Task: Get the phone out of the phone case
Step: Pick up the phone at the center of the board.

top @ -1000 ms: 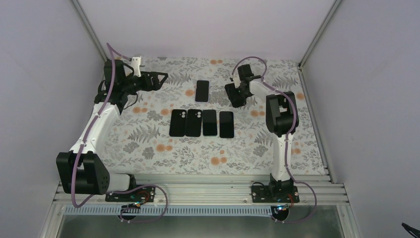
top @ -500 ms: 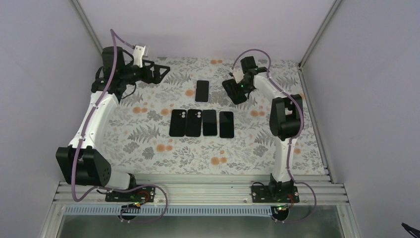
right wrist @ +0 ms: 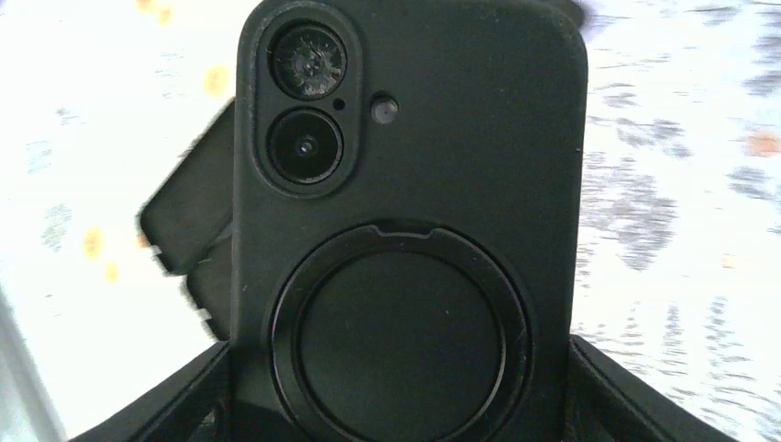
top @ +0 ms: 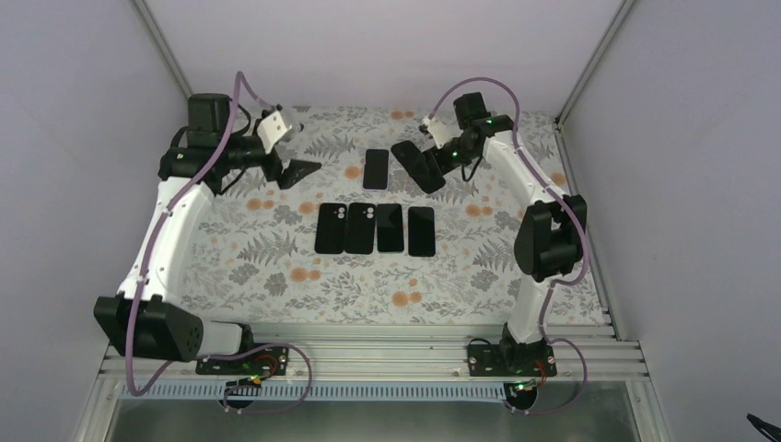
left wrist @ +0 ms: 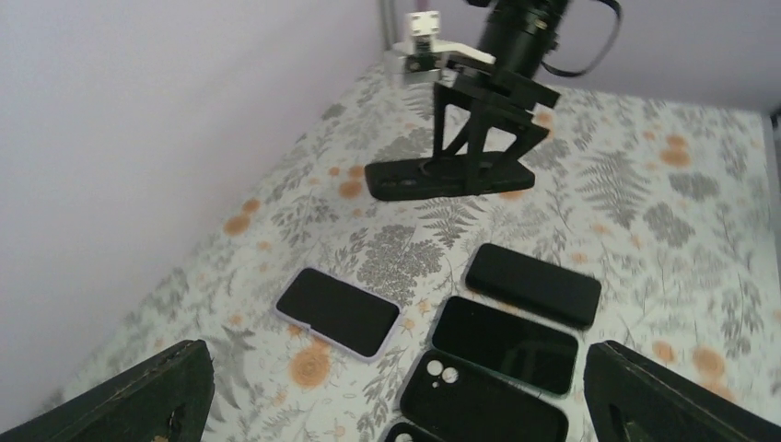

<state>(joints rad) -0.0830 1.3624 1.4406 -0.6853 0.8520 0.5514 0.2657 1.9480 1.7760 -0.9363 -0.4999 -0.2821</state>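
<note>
While the right gripper (left wrist: 481,152) grasps the cased phone (left wrist: 405,180) aloft just right of centre, the left gripper (top: 293,170) hangs released and empty; next it should reach across and pry.

The phone case (right wrist: 410,184) runs off the bottom edge; the tablecloth (right wrist: 681,184) behind seems blurred.
</note>
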